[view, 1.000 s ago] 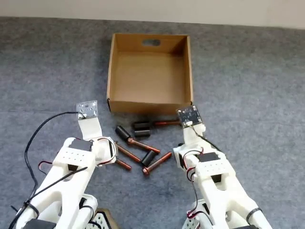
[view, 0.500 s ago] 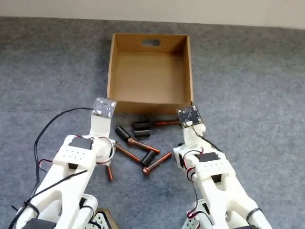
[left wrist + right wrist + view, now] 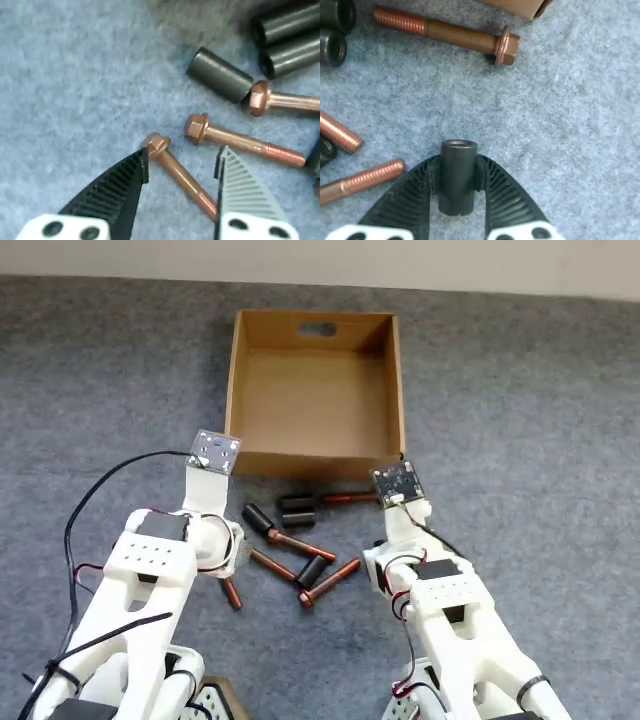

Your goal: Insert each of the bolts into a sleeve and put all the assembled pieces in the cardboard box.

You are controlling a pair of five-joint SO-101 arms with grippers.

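Left wrist view: left gripper (image 3: 183,155), jaws spread, straddles a loose bolt (image 3: 176,171) and should close next, while right gripper (image 3: 457,167) clamps a sleeve (image 3: 458,150) ready for insertion.

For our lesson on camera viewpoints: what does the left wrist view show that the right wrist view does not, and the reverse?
Left wrist, not right: the left claw open around a loose bolt. Right wrist, not left: the right claw shut on a sleeve, plus a corner of the cardboard box. Both: two dark sleeves side by side and the grey carpet.
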